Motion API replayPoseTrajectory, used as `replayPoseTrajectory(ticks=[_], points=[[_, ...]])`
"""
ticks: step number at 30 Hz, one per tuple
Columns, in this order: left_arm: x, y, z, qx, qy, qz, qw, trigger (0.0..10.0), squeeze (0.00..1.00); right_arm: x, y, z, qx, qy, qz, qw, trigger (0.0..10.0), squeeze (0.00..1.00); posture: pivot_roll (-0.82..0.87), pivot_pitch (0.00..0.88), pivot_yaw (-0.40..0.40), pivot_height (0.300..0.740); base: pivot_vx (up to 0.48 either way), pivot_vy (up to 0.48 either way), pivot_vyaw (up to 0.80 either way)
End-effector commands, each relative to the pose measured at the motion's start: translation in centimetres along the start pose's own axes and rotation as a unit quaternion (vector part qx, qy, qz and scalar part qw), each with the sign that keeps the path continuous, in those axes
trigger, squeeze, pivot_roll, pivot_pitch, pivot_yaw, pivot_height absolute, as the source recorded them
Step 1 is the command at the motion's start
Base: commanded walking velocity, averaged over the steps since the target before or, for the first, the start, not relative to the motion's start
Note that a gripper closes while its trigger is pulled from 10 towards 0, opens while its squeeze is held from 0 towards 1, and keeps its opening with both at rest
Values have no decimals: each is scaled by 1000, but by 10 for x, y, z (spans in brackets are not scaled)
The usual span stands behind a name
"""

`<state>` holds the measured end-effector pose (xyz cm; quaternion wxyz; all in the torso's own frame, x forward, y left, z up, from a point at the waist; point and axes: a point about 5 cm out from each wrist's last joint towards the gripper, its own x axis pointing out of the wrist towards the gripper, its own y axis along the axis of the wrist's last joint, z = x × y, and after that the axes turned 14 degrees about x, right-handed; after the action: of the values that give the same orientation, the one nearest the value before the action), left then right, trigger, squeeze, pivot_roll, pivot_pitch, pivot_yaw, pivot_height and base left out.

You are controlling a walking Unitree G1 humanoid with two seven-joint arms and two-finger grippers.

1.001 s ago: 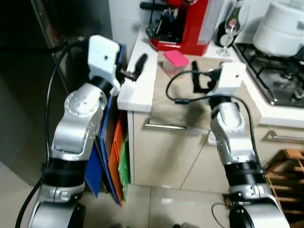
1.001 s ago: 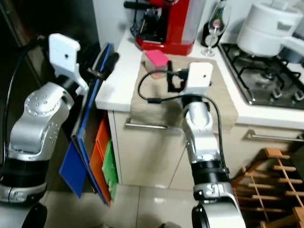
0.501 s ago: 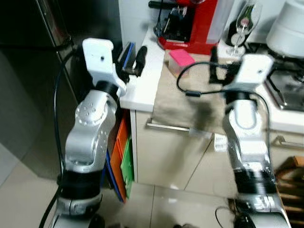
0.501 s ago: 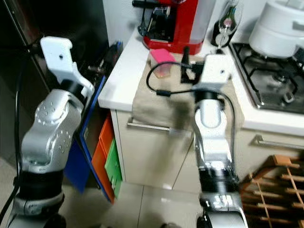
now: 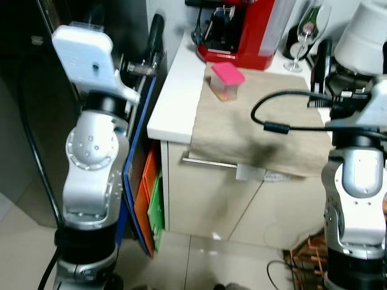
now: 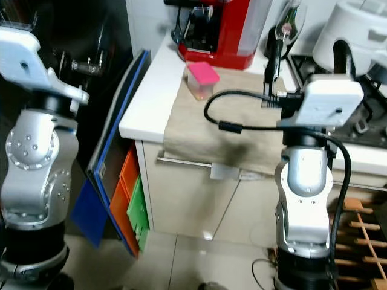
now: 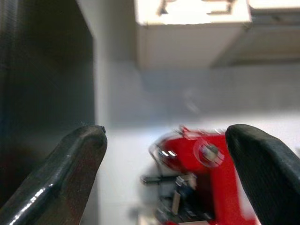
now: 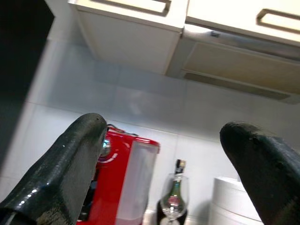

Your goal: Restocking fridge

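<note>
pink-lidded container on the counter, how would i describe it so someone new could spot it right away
Start at the white counter and find the beige cloth draped over its front edge. At the back of that cloth, just in front of the red coffee machine, sits a small clear container. Its bright pink lid sets it apart from everything nearby.

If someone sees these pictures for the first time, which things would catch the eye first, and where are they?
The red coffee machine stands out at the back of the white counter. In front of it a small container with a pink lid sits on a beige cloth. Both silver arms are raised, the left claw and the right claw open and holding nothing.
</note>
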<state>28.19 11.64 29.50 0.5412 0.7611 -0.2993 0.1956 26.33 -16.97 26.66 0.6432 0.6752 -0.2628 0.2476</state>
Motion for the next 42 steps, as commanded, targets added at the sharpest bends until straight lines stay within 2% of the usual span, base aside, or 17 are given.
replayPoseTrajectory(ticks=[1,4,8,11,13,14,18,24,30,36,40,42], points=[[1,-3,7,-14,-25,-5,1000,10000,0,4,2,-3,3,3,5,1000,10000,0,-63,0,-27,740,0,-428,0],[1,-6,9,-19,-29,-11,999,10000,0,4,0,-5,7,3,3,1000,10000,0,-59,0,-21,740,0,-415,0],[-1,-20,9,-28,-20,-46,998,10000,0,3,-9,-9,19,14,-17,1000,10000,0,-59,0,-21,740,315,-275,0],[-4,-26,1,-47,18,-68,996,10000,0,5,-7,-15,21,39,-5,999,10000,0,-59,0,-18,740,0,0,0],[-6,-25,-2,-52,32,-66,996,10000,0,6,-3,-18,19,53,8,998,10000,0,-54,0,-23,740,0,0,0],[-6,-21,-6,-51,47,-55,996,10000,0,7,-3,-15,29,41,6,999,10000,0,-48,0,-33,740,0,0,0],[-5,-17,-10,-28,38,-39,998,10000,0,10,-6,-13,35,31,2,999,10000,0,-43,0,-39,740,0,0,0],[-6,-20,-6,-28,26,-51,998,10000,0,12,-15,-17,57,35,-19,998,10000,0,-35,0,-47,740,458,0,0],[-5,-20,-5,-24,18,-51,998,10000,0,14,-15,-20,54,46,-16,997,10000,0,-30,0,-51,740,457,0,0],[-1,-17,-12,-12,21,-43,999,10000,0,16,-17,-21,59,49,-19,997,10000,0,-24,0,-53,740,457,0,0],[-2,-17,-15,-14,25,-42,999,10000,0,16,-18,-23,62,52,-23,996,10000,0,-24,0,-53,740,455,0,0],[-2,-16,-17,-28,33,-41,998,10000,0,16,-19,-24,73,55,-30,995,10000,0,-24,0,-53,740,0,0,0]])
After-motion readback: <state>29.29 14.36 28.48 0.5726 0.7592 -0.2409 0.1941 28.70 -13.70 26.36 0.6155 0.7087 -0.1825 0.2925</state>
